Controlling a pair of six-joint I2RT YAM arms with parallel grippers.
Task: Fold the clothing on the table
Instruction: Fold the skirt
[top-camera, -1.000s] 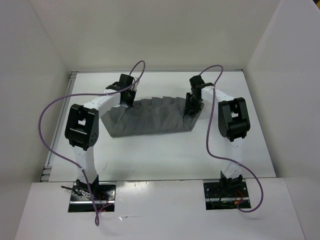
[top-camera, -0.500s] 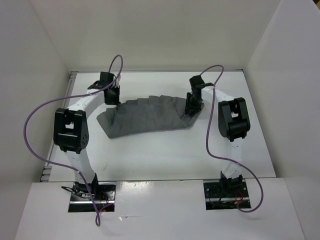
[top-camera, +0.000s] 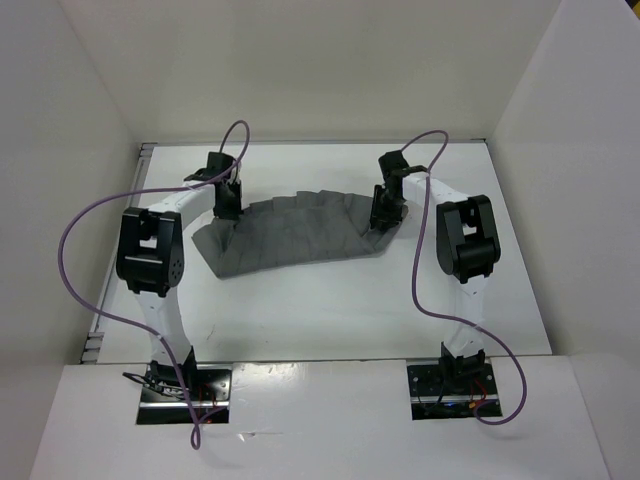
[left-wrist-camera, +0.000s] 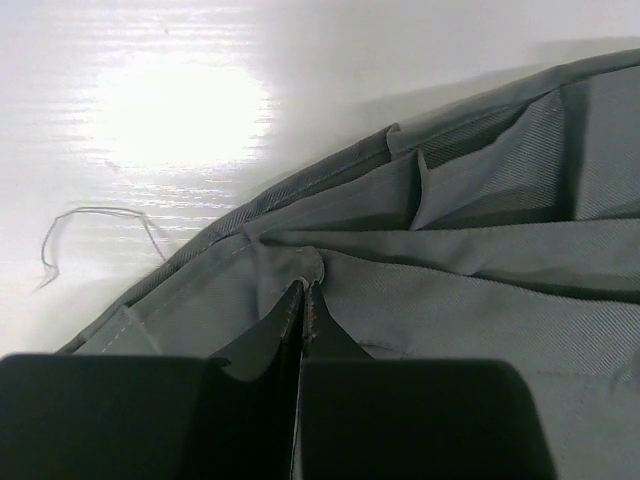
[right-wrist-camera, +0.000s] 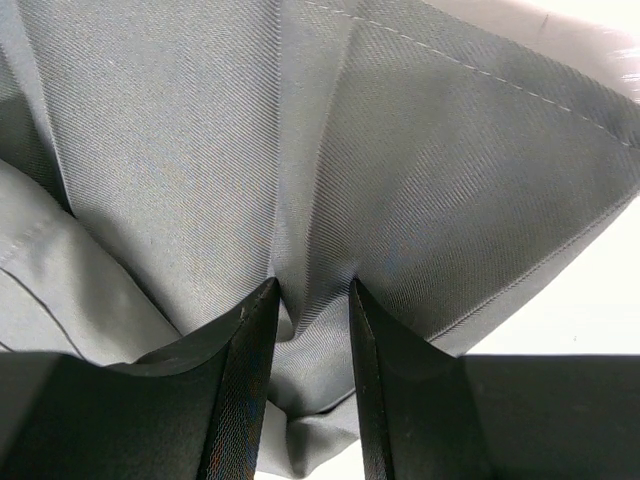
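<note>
Left arm has swung back right from its far-left reach half a second ago, and the clothing (top-camera: 300, 232) now bows in an arch, not the flat fan of a second ago. Left tool (top-camera: 224, 210) is closed tight on a pinch of fabric at the left end. Right tool (top-camera: 381, 222) stands part open around a thick fold at the right end, the clothing lying between them on the far half of the tabletop (top-camera: 330, 310).
</note>
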